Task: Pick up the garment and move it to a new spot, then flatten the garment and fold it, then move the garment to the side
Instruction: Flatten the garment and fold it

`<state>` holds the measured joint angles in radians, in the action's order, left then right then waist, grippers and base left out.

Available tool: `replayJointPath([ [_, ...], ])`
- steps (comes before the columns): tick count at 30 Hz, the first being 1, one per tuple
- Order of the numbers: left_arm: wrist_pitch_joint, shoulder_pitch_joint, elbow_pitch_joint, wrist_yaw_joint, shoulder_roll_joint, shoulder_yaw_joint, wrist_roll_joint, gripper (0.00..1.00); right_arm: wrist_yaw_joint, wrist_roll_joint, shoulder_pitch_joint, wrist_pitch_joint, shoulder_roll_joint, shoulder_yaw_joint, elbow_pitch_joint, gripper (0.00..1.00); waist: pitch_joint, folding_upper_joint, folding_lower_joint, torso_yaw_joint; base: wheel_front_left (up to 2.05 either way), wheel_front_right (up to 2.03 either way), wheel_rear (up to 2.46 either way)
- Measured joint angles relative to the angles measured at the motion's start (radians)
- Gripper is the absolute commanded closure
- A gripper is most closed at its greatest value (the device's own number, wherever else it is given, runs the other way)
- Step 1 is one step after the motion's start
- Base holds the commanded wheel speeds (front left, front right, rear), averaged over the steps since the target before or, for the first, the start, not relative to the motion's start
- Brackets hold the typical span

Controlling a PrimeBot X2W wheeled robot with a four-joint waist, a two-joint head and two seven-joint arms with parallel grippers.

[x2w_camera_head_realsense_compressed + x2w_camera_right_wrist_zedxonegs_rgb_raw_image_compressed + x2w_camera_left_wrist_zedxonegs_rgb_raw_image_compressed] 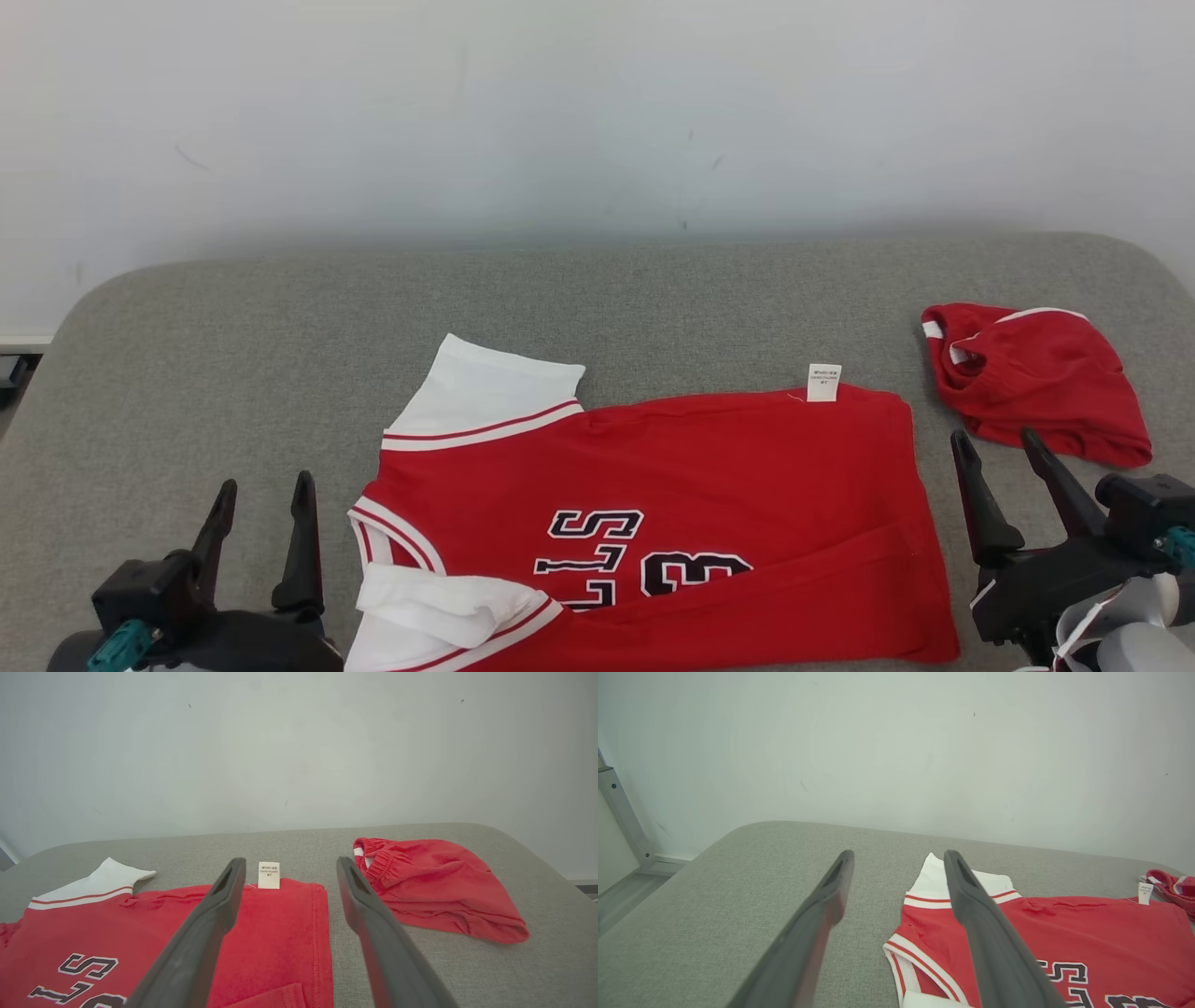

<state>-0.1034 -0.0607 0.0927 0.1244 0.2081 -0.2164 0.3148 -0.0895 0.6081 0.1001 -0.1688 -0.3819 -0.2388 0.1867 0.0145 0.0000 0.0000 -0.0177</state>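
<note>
Red jersey (pixel 728 495) crosswise, neckline (pixel 397 537) leftward

One jersey (pixel 672 495), one shorts (pixel 1041 383), two end effectors (pixel 266 481) (pixel 991 434).

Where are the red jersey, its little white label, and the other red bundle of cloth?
Red jersey (pixel 747 485): head view, plain red body above the lettering.
White label (pixel 823 383): head view, middle of the tag.
Red bundle (pixel 1046 383): head view, its crumpled middle.
</note>
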Motion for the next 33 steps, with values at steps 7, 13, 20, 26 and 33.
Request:
replayJointPath([
  [7,0.007,-0.009,0.019,0.0,0.0,-0.027,-0.009,0.0,-0.009,-0.01,-0.009,0.002,0.0,-0.002,0.01,0.0,-0.011,0.0,0.0,0.004,0.0,0.0,0.0],
  [13,0.026,-0.085,0.021,-0.03,0.015,-0.047,-0.026,0.0,-0.012,-0.014,0.022,0.037,-0.011,-0.003,0.037,0.0,-0.033,0.0,0.0,0.006,0.0,0.0,0.0],
  [20,0.109,-0.263,0.109,-0.119,0.037,-0.063,0.019,0.0,-0.013,-0.021,0.173,0.118,-0.025,-0.027,0.099,0.0,-0.093,0.0,0.0,0.009,0.0,0.0,0.0],
  [26,0.192,-0.415,0.24,-0.188,0.04,-0.08,0.041,0.0,-0.006,-0.027,0.319,0.187,-0.011,-0.056,0.176,0.0,-0.16,0.0001,0.0001,0.017,0.0,0.0,0.0],
  [33,0.268,-0.577,0.389,-0.226,0.029,-0.099,0.078,0.0,0.003,-0.031,0.434,0.254,0.01,-0.084,0.274,0.0,-0.241,0.0001,0.0002,0.025,0.0,0.0,0.0],
])
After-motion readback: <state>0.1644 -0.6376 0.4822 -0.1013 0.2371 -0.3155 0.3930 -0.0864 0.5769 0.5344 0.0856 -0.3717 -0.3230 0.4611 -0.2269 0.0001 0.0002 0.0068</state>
